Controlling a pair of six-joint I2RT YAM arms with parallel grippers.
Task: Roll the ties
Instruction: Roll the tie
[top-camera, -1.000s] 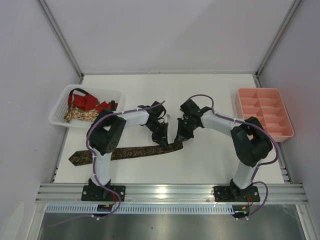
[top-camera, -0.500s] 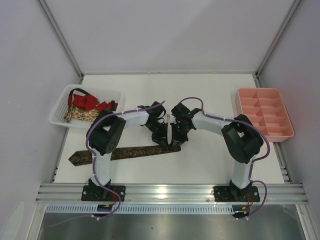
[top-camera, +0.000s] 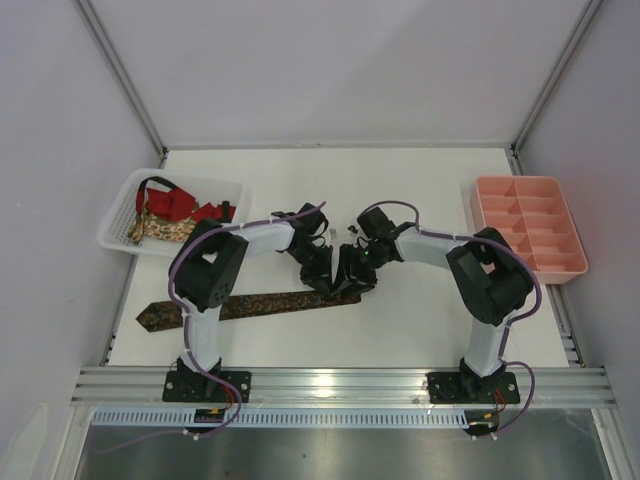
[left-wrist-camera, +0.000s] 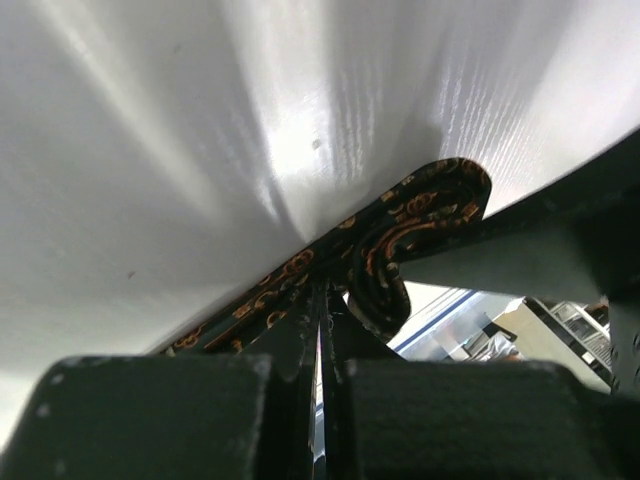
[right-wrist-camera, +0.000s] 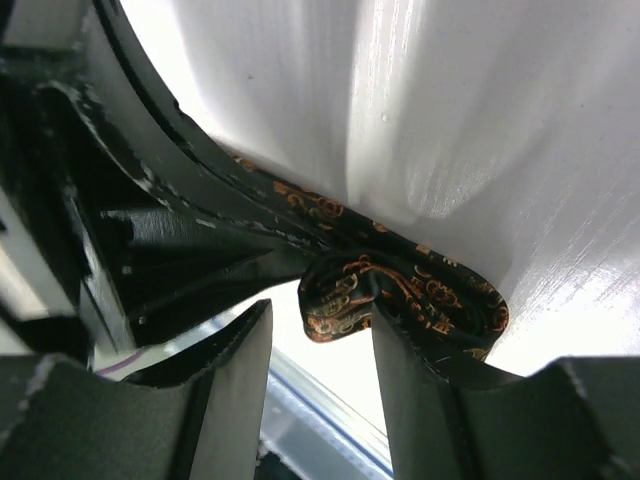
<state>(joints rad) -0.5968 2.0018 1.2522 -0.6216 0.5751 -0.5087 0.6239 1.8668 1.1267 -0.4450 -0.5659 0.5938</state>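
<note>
Dark brown tie (top-camera: 260, 305) lies flat on the table (top-camera: 430, 320), its pointed tip at 8 o'clock and its other end curled into a small loop near centre. The left gripper (top-camera: 322, 280) is clenched on the fabric beside the loop; the right gripper (right-wrist-camera: 320, 335) is released, jaws parted at the curl. A red tie (top-camera: 175, 200) and a floral tie (top-camera: 160, 230) sit in a basket (top-camera: 115, 225) at 10 o'clock, a pink tray (top-camera: 575, 262) at 3 o'clock

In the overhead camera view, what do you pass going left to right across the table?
White mesh basket → left gripper shut on the dark brown patterned tie → right gripper → pink plastic compartment tray.
</note>
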